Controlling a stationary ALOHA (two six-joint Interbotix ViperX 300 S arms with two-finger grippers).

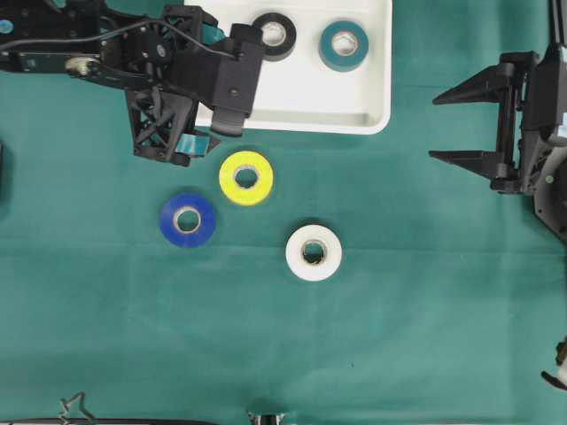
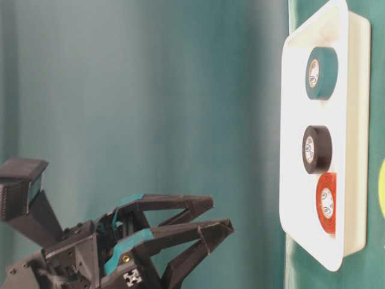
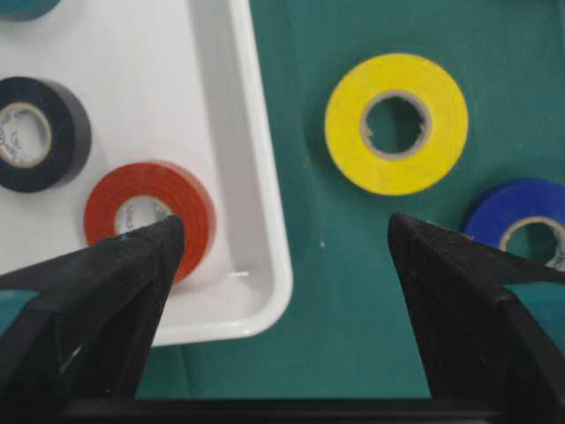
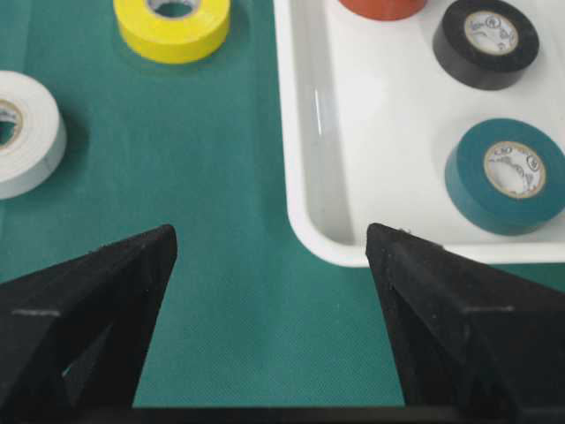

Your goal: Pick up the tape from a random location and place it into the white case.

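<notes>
The white case [image 1: 376, 119] lies at the top of the overhead view and holds a black tape [image 1: 274, 35], a teal tape [image 1: 344, 44] and a red tape [image 3: 150, 216]. On the green cloth lie a yellow tape [image 1: 246, 177], a blue tape [image 1: 188, 219] and a white tape [image 1: 314, 252]. My left gripper [image 3: 284, 225] hangs open over the case's near left corner [image 1: 205, 133], one finger over the red tape, the other beside the blue tape [image 3: 521, 221]. My right gripper [image 1: 434, 127] stands open at the right, empty, its jaws [image 4: 269, 231] framing bare cloth beside the case [image 4: 327, 238].
The left arm [image 1: 106, 53] covers the case's left end in the overhead view. Green cloth [image 1: 425, 310] covers the whole table. The three loose rolls sit close together just below the case.
</notes>
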